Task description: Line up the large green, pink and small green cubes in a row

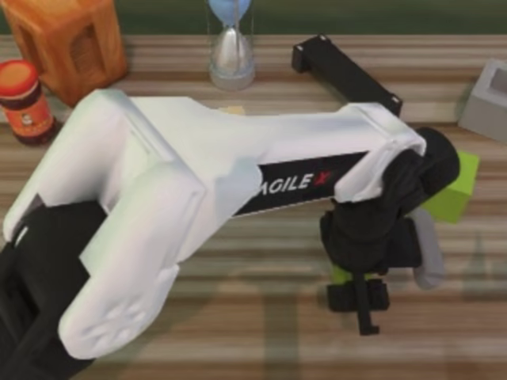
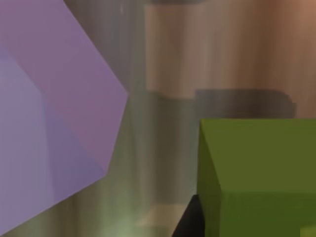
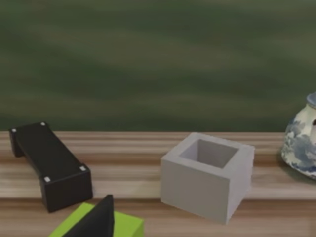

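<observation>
Small green cube lay beside the pink cube under the left hand, whose grip was indeterminable.

The pink cube fills much of the left wrist view, tilted with one corner toward the small green cube. The two sit near each other with a strip of striped wooden table showing between and beyond them.

Overhead view, two close wrist views
</observation>
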`<state>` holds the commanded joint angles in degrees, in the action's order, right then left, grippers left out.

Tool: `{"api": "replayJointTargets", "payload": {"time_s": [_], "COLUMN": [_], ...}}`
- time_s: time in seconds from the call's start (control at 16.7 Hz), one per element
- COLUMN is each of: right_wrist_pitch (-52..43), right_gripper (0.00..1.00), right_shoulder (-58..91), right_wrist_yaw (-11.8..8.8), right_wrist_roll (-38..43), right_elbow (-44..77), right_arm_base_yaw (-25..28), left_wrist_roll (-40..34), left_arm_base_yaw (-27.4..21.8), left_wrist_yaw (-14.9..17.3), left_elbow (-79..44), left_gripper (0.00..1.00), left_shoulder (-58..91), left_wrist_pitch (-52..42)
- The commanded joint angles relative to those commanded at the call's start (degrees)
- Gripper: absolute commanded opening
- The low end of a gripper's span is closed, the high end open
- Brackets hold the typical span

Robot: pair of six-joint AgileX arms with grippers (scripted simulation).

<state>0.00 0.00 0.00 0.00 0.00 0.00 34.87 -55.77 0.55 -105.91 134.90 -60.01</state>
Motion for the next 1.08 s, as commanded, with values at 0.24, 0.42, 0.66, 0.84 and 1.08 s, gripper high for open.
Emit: {"api": "replayJointTargets", "payload": {"time_s": [0.24,0.42,0.66,0.84,1.08], "right_wrist_pitch": [0.0,0.0,0.0,0.0,0.0], "right_gripper": [1.00,1.00,1.00,1.00,1.00], "right_shoulder": [0.0,0.0,0.0,0.0,0.0], "right_wrist_yaw": [0.0,0.0,0.0,0.0,0.0], "right_wrist_roll": [0.0,0.0,0.0,0.0,0.0], "right_elbow": [0.0,0.0,0.0,0.0,0.0], "right_arm_base_yaw": [0.0,0.0,0.0,0.0,0.0], "left_wrist_roll": [0.0,0.0,0.0,0.0,0.0], "left_arm_base_yaw": [0.0,0.0,0.0,0.1,0.4], "left_wrist_yaw": [0.0,0.0,0.0,0.0,-0.1], "left_elbow": [0.0,0.0,0.0,0.0,-3.7], "left_gripper": [0.90,1.00,1.00,1.00,1.00], "left_shoulder": [0.0,0.0,0.0,0.0,-0.8], "left_wrist_pitch": [0.0,0.0,0.0,0.0,-4.3]}}
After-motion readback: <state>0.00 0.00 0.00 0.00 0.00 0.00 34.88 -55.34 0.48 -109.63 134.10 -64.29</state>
